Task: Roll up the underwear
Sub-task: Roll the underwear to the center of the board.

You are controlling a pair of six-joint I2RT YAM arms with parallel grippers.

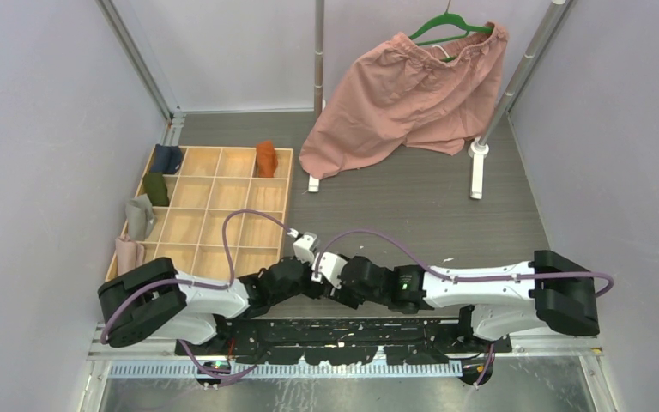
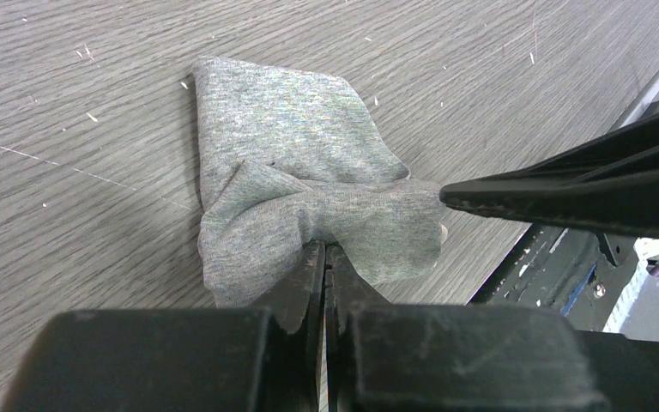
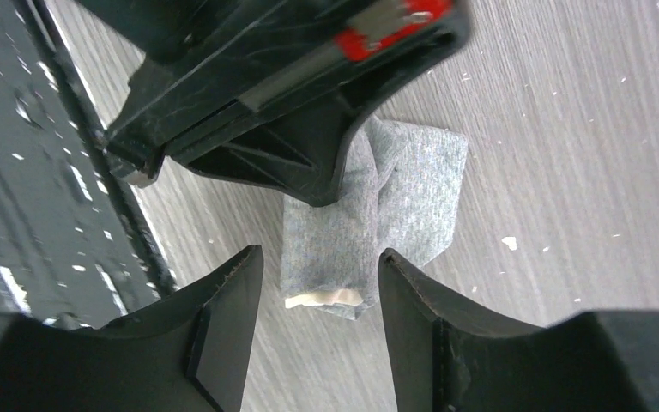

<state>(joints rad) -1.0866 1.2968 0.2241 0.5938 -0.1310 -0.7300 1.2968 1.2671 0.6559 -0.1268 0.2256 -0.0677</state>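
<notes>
1. top external: the left gripper (image 1: 307, 273) and the right gripper (image 1: 330, 276) are meeting tip to tip over the near middle of the table (image 1: 412, 215), just beside the near right corner of the wooden tray (image 1: 190, 225). what lies beneath them is hidden in this view. the rust-orange underwear (image 1: 265, 159) is sitting bunched in the tray's far right compartment. the pink shorts (image 1: 403, 94) are hanging from a green hanger (image 1: 450, 26) at the far side.
2. left wrist: the grey underwear (image 2: 300, 163) is lying gathered and folded on the table. the left gripper's fingers are pressing tight together, pinching the cloth's near edge. one right finger (image 2: 566, 184) is reaching in from the right, its tip at the cloth's end.
3. right wrist: the right gripper's fingers are standing moderately apart, straddling the end of the grey underwear where the cream trim (image 3: 322, 299) is showing. whether they are touching the cloth cannot be told. the left gripper is bearing on the cloth's far part.
</notes>
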